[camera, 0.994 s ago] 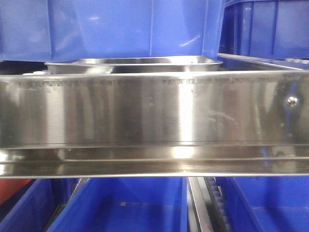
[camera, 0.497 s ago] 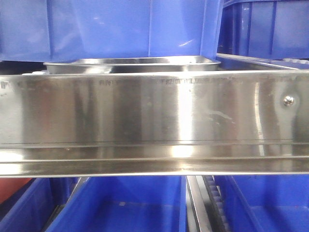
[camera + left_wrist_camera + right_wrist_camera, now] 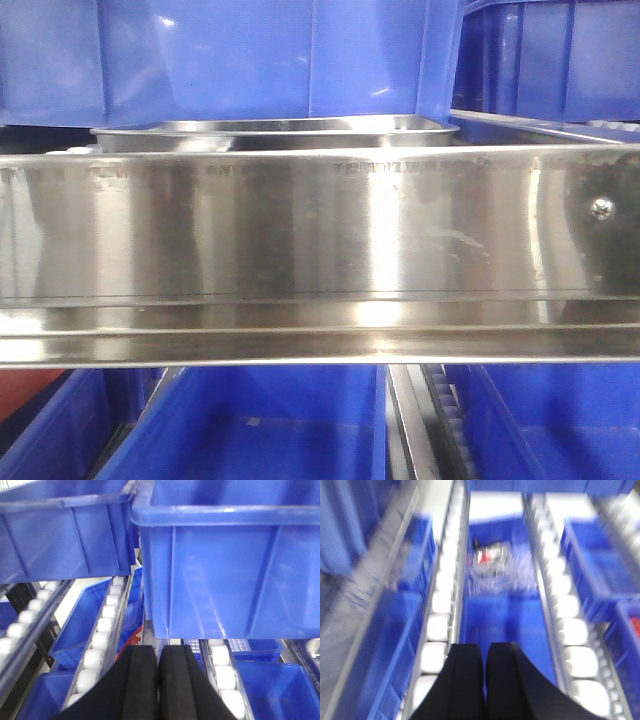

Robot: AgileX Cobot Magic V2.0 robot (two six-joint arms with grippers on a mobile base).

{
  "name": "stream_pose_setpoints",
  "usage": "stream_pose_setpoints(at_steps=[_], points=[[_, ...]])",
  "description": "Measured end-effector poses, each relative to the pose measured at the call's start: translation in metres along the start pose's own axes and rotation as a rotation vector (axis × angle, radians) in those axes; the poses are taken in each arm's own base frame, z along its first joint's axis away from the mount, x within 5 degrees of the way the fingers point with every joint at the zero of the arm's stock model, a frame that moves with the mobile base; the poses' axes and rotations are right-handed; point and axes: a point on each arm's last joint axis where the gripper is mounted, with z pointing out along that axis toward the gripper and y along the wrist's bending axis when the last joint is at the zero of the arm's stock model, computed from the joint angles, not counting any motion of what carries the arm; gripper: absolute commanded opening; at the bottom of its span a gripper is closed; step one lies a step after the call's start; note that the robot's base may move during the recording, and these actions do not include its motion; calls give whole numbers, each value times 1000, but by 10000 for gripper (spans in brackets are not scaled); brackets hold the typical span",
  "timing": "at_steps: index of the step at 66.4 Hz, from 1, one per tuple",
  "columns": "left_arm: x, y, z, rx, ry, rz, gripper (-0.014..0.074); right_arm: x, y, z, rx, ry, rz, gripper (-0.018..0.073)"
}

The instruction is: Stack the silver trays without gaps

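- Front view: silver tray (image 3: pixel 275 133) sitting behind the steel shelf rail (image 3: pixel 320 235), just beneath a blue bin (image 3: pixel 230 55).
- Left wrist view: left gripper (image 3: pixel 158 680) pressed fully closed, empty, below a large blue crate (image 3: pixel 230 575).
- Right wrist view, blurred: right gripper (image 3: pixel 485 685) likewise closed, empty, above roller tracks (image 3: pixel 437 625).

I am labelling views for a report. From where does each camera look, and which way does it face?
Front-facing: level with the steel shelf rail, facing it; a silver tray lies behind its top edge under a blue bin; no robot part shows.
Left wrist: behind the left gripper, closed, facing blue bins and white rollers.
Right wrist: behind the right gripper, closed, facing down roller lanes; blurred.
Shared: both wrist views show rollers and blue bins; only the front view shows the tray.
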Motion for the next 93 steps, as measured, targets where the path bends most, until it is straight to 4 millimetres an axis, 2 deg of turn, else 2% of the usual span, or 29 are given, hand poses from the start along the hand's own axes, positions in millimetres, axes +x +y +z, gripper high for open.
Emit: stream_pose_setpoints(at_steps=[16,26,39,53,67,75,93], points=[[3,-2,21,10,5,-7,-6,-3,0,28,-9,42,21,-15],[-5,-15,28,67,99,12,-15,-15,11,36,-58,142,88,-14],[-17,-49,42,152,227,-51,-16,-35,47,53,-98,232,157,-1],[-21,-77,65,29,403,-90,-16,-49,97,62,-65,311,121,-1],[-28,-117,79,18,512,-65,-16,-63,139,77,-86,405,71,-1],[-30,-135,87,52,540,-85,-16,-63,154,90,-76,462,48,-1],[-23,-142,96,63,582,-112,-16,-49,164,113,-28,563,53,-1]])
